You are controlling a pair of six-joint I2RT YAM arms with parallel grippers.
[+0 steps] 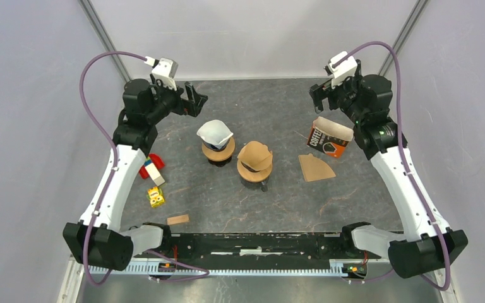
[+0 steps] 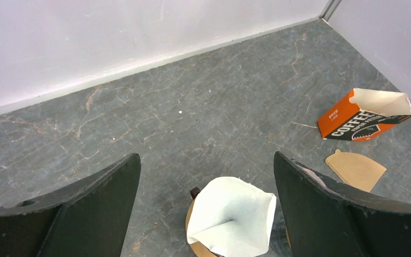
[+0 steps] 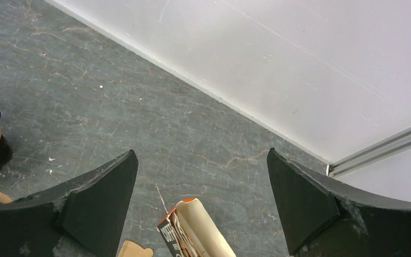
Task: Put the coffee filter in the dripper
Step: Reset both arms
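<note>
Two tan drippers stand mid-table. The left dripper holds an opened white filter; it also shows in the left wrist view. The right dripper holds a brown filter. A loose flat brown filter lies to its right, also in the left wrist view. The orange filter box stands open at the right, also in the right wrist view. My left gripper is open and empty, raised behind the left dripper. My right gripper is open and empty above the box.
Red, white and yellow toy blocks lie near the left arm. A yellow block and a small wooden piece lie nearer the front. Grey walls enclose the table on three sides.
</note>
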